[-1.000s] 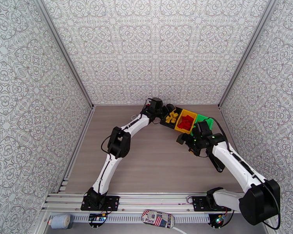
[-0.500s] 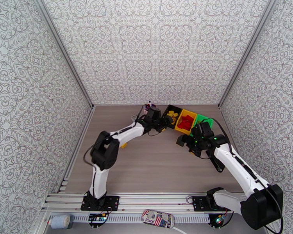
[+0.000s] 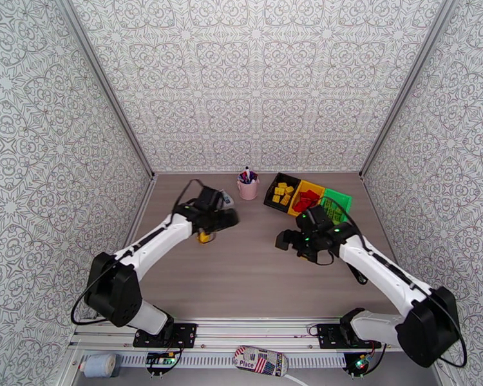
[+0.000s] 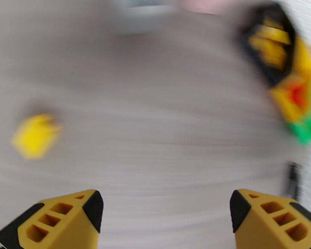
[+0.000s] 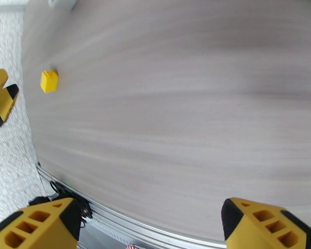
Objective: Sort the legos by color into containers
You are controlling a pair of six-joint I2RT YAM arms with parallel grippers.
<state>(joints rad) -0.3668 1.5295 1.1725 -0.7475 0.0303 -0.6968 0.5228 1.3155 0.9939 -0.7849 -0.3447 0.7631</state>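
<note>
Wood-look table (image 3: 254, 278) takes up most of it, with patterned walls (image 3: 241, 78) all round. The left arm (image 3: 148, 242) lies low across the left-middle of the table, and the right arm (image 3: 380, 268) reaches in from its corner toward the centre.

Back right sit the containers (image 3: 340, 199) joined in a row. The black bin (image 3: 268, 198) has yellow legos (image 3: 282, 191) in it and the yellow bin (image 3: 316, 186) has red legos (image 3: 306, 201). The green one is at the end, and I can't make out what's inside. A pink cup (image 3: 247, 188) with pens stands just left of the black bin.

Left gripper (image 4: 168, 223): fingers spread wide, nothing between them, hovering over bare table. Right gripper (image 5: 151, 227): same deal, wide apart and empty, near the table's middle.

Smallest thing going — one loose yellow lego (image 3: 205, 237) on the table, just beside the left gripper and well apart from the containers. The left wrist view is blurry, but the brick shows up ahead and to the left of the fingers.
</note>
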